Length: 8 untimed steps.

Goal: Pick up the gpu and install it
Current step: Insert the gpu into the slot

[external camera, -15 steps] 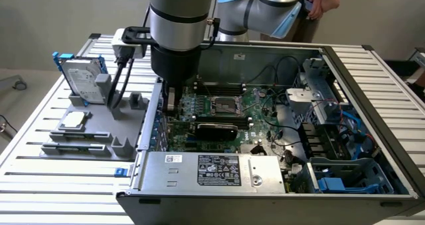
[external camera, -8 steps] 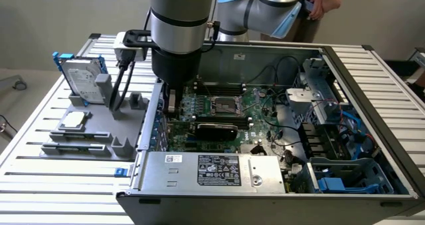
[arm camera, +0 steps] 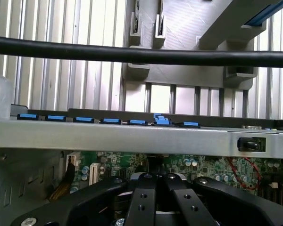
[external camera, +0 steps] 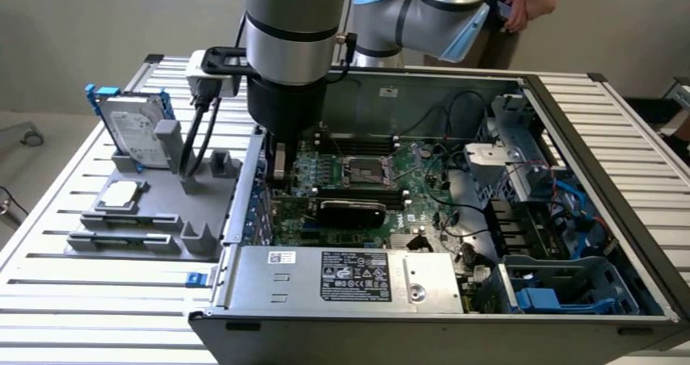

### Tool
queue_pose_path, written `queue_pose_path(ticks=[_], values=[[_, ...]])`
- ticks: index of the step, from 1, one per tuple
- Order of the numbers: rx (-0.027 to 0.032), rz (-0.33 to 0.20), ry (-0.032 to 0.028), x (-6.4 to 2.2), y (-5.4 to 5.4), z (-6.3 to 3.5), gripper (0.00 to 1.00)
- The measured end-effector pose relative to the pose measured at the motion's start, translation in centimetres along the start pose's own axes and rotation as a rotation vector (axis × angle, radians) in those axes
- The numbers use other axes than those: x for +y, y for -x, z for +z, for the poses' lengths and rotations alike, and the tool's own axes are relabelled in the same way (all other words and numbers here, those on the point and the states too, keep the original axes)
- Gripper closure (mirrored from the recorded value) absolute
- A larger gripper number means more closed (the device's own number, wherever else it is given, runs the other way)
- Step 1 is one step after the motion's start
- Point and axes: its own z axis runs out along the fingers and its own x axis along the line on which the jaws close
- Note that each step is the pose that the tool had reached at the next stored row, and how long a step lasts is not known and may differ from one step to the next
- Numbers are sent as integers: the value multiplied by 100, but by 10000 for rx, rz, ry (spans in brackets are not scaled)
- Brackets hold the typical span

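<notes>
Presently the gripper (arm camera: 155, 186) stands fully closed, empty, low inside the open computer case (external camera: 603, 131), while the gpu (external camera: 353, 212) sits seated on the motherboard (external camera: 415, 167), apparently installed.

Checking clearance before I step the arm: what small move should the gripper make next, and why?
Probably a short lift straight up. The gripper is shut, low inside the computer beside the case wall, holding nothing I can see, while the black card already sits on the motherboard next to it.
</notes>
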Motion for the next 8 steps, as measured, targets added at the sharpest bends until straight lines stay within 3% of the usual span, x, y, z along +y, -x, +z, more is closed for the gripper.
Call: queue_pose_path(ticks=[8], values=[[-3, 6, 105, 0, 3, 0, 89]])
